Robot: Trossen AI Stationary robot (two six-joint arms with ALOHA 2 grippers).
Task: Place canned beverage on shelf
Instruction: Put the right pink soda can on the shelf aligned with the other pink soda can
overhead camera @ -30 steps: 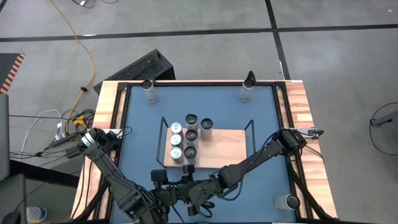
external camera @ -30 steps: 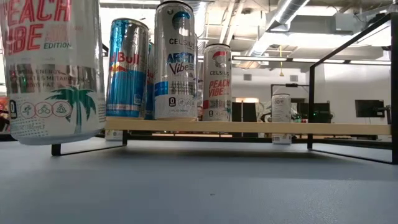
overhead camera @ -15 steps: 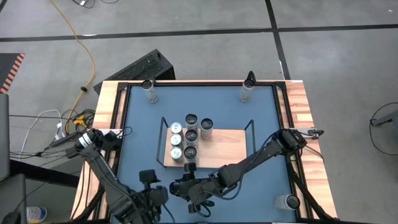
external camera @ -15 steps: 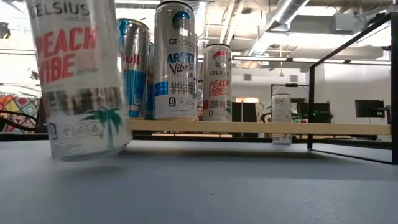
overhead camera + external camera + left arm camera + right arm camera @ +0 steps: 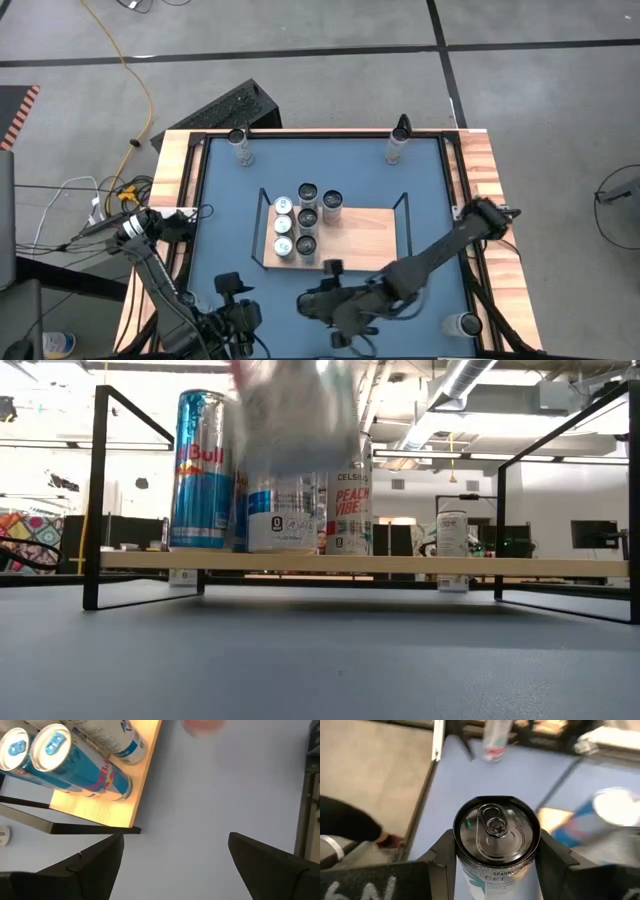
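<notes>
While my right gripper [image 5: 495, 865] clamps the upright silver beverage can [image 5: 496, 831], I see the light-wood wire-framed shelf [image 5: 365, 240] just ahead; left gripper [image 5: 172, 855] gapes empty.

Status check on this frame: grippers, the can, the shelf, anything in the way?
Right gripper shut on Celsius can, lifted near shelf front. Left gripper open, empty, off the shelf's corner. Seven cans crowd the shelf's left end; right side bare.

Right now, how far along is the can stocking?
Done: seven cans stand on the shelf. In hand: right claw grips a can near the shelf's front edge; left claw is open, empty. Left: set it down, then the loose cans at the table's edges.
</notes>
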